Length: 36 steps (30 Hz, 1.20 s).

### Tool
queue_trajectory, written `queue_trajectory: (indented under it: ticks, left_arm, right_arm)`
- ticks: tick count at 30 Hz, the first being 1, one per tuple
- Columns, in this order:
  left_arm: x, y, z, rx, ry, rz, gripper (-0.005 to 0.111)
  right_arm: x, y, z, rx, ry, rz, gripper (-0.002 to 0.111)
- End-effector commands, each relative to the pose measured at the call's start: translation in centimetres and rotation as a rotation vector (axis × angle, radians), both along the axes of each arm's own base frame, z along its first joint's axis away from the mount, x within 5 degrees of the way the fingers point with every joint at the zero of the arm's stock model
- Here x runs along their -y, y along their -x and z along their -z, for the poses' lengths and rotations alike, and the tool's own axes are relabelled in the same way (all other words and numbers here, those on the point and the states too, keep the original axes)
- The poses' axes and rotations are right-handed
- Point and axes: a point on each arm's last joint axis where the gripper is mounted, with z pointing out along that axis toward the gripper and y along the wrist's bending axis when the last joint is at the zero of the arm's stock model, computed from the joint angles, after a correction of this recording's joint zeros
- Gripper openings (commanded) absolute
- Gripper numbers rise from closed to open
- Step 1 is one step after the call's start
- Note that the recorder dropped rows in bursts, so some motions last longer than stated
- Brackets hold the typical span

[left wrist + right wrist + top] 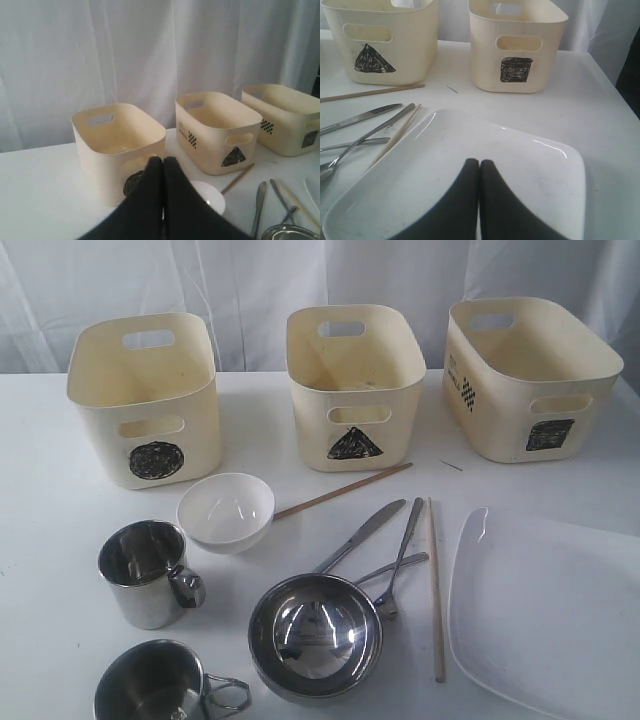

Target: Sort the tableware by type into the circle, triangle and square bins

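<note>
- At the back of the desk (50, 500), the circle bin (150, 390), triangle bin (355, 380) and square bin (530, 375) stand in a row.
- In front sit two mugs (145, 570), a white bowl (227, 510), a steel bowl (315, 633), a knife (362, 535), forks (400, 560), two chopsticks (436, 590) and a white plate (550, 610).
- The left tool (162, 159) is pressed together, high above the desk.
- The right tool (479, 162) is pressed together, over the plate.
</note>
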Motion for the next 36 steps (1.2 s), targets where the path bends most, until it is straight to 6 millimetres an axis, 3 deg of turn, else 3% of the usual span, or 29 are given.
queue_trajectory:
  ticks: [1, 11, 25, 36]
  left_arm:
    - [0.3, 1.1, -0.6, -0.077, 0.033, 0.063, 0.0]
    - [1.2, 2.9, -2.0, -0.115, 0.155, 0.212, 0.0]
    - [2.1, 3.6, -2.5, -0.144, 0.288, 0.342, 0.0]
    - [2.2, 3.7, -2.6, -0.143, 0.293, 0.353, 0.0]
  right_arm:
    - [0.0, 0.0, 0.2, 0.001, 0.0, 0.002, 0.0]
    - [0.0, 0.0, 0.2, 0.001, 0.0, 0.002, 0.0]
    - [0.0, 0.0, 0.2, 0.001, 0.0, 0.002, 0.0]
    - [0.0, 0.0, 0.2, 0.001, 0.0, 0.002, 0.0]
